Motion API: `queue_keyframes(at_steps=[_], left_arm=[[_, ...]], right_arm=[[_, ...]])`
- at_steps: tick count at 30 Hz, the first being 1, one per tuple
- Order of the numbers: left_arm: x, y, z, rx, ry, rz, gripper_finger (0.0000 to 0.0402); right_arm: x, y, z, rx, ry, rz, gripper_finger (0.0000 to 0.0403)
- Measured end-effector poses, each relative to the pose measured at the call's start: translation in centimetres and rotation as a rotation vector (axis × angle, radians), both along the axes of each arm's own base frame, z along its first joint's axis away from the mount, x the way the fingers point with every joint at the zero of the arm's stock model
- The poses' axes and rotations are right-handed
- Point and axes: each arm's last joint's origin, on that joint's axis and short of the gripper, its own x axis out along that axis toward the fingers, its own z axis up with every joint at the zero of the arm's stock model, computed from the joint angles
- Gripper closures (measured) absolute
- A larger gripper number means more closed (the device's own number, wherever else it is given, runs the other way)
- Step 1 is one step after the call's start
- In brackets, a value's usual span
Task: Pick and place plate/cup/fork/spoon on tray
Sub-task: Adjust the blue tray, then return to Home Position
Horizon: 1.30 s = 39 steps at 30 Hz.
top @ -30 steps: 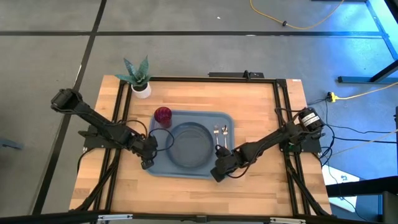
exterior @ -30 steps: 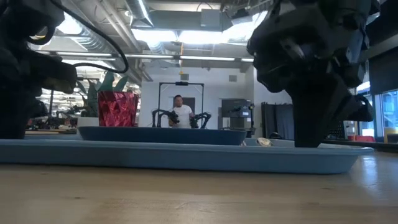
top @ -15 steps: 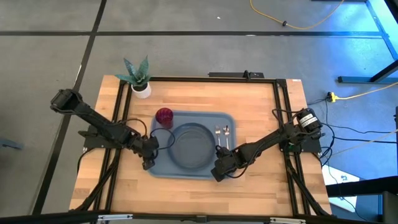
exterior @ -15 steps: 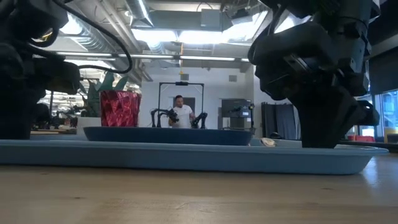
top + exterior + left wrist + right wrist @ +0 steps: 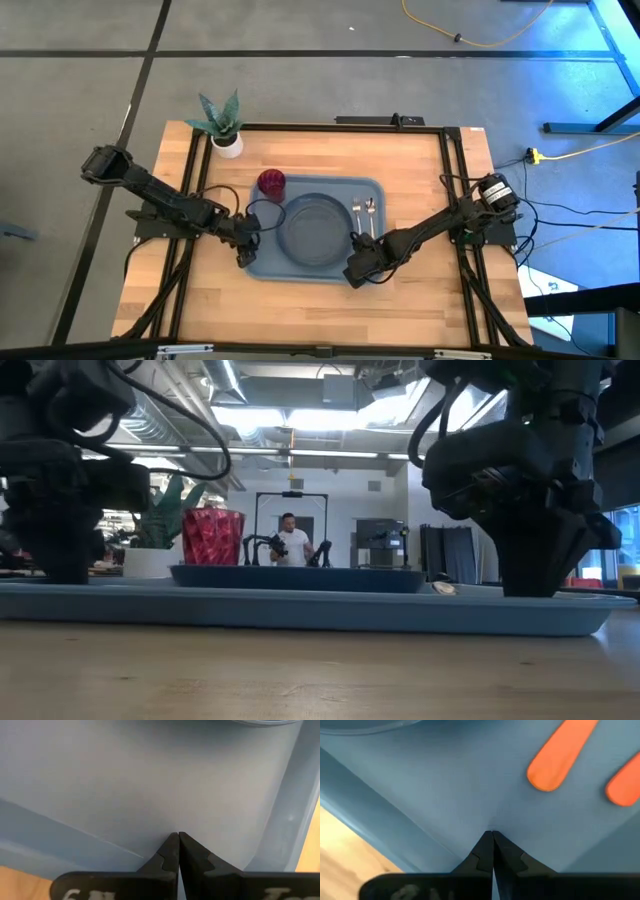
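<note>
The light blue-grey tray [image 5: 262, 262] lies mid-table. On it are the dark grey-blue plate [image 5: 317, 222], the dark red cup [image 5: 271, 183] at its far left corner, and the fork [image 5: 357, 215] and spoon [image 5: 369, 212] side by side at its right. My left gripper [image 5: 243, 255] is shut at the tray's near left corner. My right gripper [image 5: 355, 270] is shut at the tray's near edge, right of the middle. The two orange handles [image 5: 560, 757] show just beyond my right fingers. My left gripper is shut inside the tray at the near left corner [image 5: 150, 847], fingers slanting down from the table's left. My right gripper is shut just inside the tray's near rim [image 5: 470, 840], right of the middle, slanting down from the table's right. In the low view the tray [image 5: 300, 610] sits level, low over the table.
A white pot with a green plant [image 5: 222, 125] stands at the table's far left, beyond the tray. Black frame rails [image 5: 455, 180] run along the table's sides. Bare wood lies near and to the right of the tray. A person [image 5: 291, 540] stands far off in the room.
Both grippers have moved together toward the table's right edge, staying shut. The tray has slid with them a short way to the right, carrying the plate, cup, fork and spoon, which keep their places on it.
</note>
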Motion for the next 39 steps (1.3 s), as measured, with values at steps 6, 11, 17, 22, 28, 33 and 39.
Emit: queue_keyframes(at_steps=[6, 11, 17, 22, 28, 33, 39], left_arm=[[1.2, 0.2, -0.7, -0.032, -0.021, 0.015, 0.0402], [1.9, 0.0, -1.4, -0.049, -0.033, -0.025, 0.0402], [1.9, 0.4, -1.3, -0.049, -0.033, -0.011, 0.0402], [2.0, 0.7, -1.4, -0.038, -0.032, -0.023, 0.0402], [2.6, 0.8, -0.2, -0.012, -0.057, -0.015, 0.0402], [2.8, 1.0, 1.4, 0.077, -0.025, 0.004, 0.0402], [3.2, 0.6, 2.7, 0.087, -0.002, -0.037, 0.0402]], right_arm=[[-0.3, -0.2, -0.1, -0.034, 0.028, 0.018, 0.0399], [-0.8, -0.4, -0.2, -0.050, 0.078, 0.021, 0.0399], [-0.8, -0.4, -0.2, -0.056, 0.068, 0.032, 0.0399], [-0.7, -0.5, -0.2, -0.064, 0.059, 0.036, 0.0399], [-0.9, -0.9, 1.2, -0.132, -0.012, 0.029, 0.0399], [-1.3, -1.3, 3.1, -0.163, -0.065, 0.035, 0.0399], [-1.5, -1.3, 4.5, -0.149, -0.110, 0.059, 0.0399]])
